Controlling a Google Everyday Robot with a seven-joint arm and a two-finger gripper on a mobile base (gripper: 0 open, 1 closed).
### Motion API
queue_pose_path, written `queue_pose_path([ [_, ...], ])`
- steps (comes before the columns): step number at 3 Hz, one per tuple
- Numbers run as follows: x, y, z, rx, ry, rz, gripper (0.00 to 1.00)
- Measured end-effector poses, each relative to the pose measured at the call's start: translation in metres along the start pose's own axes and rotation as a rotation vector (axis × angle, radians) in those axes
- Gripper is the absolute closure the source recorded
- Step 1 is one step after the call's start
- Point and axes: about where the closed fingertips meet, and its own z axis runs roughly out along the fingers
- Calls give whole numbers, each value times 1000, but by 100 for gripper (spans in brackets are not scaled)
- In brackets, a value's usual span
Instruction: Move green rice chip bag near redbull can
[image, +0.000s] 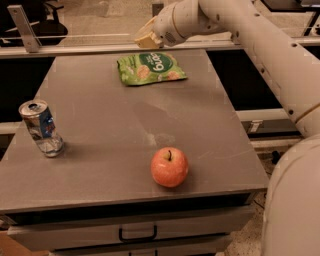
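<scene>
The green rice chip bag (150, 67) lies flat at the far middle of the grey table (100, 110). The redbull can (41, 127), silver and blue, stands upright near the table's left edge, far from the bag. My gripper (147, 37) hangs above the bag's far edge, just beyond the table's back rim, and is not touching the bag. Nothing shows in it. My white arm (260, 35) reaches in from the right.
A red apple (169, 166) stands near the table's front edge, right of centre. A drawer with a dark handle (137, 234) sits under the front edge. A rail (75, 47) runs behind the table.
</scene>
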Motion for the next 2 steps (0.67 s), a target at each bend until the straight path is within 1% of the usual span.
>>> queue_pose_path([
  [1,-5,12,15,-59,-22,-22,100],
  [2,-4,12,16,-59,-19,-21,85],
])
